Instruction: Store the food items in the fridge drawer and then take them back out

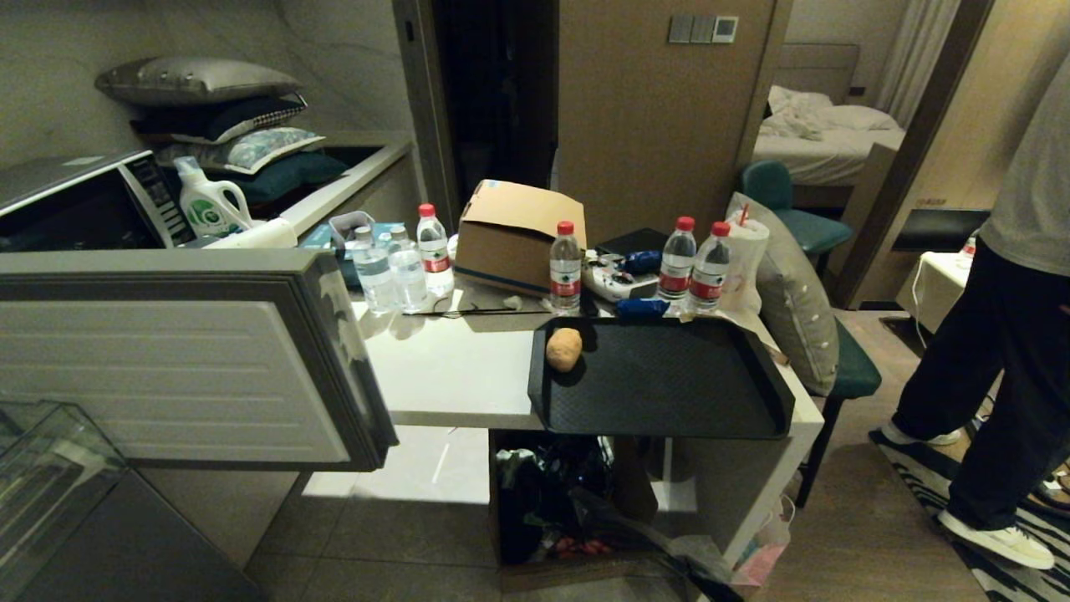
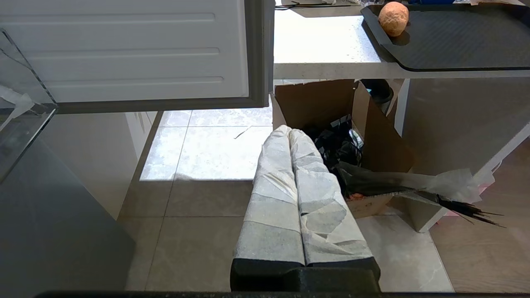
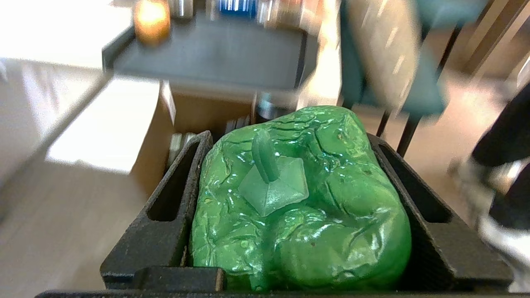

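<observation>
Now bell pepper (image 3: 298, 198) between R gripper (image 3: 298, 207) fingers (image 3: 174, 207), stem toward wrist cam; L fingers (image 2: 298, 198) together

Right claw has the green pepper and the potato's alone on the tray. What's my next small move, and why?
Probably carry the bell pepper toward the open drawer at the robot's left. The right claw grips it firmly from both sides, while the potato waits on the black tray, and the left claw is shut, holding nothing.
</observation>
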Robot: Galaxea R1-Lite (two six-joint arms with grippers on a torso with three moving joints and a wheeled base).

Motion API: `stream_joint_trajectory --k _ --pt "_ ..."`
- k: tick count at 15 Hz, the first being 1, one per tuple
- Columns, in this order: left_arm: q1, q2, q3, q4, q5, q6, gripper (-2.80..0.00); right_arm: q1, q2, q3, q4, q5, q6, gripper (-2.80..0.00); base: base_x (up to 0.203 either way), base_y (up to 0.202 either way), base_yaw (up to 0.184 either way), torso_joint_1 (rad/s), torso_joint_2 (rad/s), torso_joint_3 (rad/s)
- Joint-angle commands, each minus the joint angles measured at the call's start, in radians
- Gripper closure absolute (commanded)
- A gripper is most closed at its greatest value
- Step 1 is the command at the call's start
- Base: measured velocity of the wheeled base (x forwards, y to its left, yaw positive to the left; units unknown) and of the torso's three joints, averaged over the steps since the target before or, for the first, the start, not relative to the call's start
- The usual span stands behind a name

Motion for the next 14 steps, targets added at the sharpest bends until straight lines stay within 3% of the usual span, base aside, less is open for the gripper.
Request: stream_joint_trajectory --k 1,4,6,9,14 --pt "0.0 0.002 0.0 0.002 0.0 -0.001 0.0 -0.008 -0.173 0.03 0.002 -0.002 -0.003 0.0 0.0 0.0 0.0 0.0 0.0 0.0" --pt "0.0 0.002 0.0 0.0 0.0 -0.001 0.0 -0.011 -0.172 0.031 0.009 -0.018 0.029 0.0 0.0 0.0 0.0 0.0 0.0 0.0" --pt "0.0 0.002 0.0 0.0 0.0 -0.001 0.0 -0.011 -0.172 0.026 0.089 -0.076 0.007 0.0 0.0 0.0 0.0 0.0 0.0 0.0" --pt "0.0 0.002 0.0 0.0 0.0 -0.001 0.0 -0.011 -0.172 0.019 0.102 -0.041 -0.077 0.0 0.0 0.0 0.0 0.0 0.0 0.0" --pt "0.0 0.002 0.0 0.0 0.0 -0.001 0.0 -0.011 -0.172 0.026 0.087 -0.037 -0.068 0.0 0.0 0.0 0.0 0.0 0.0 0.0"
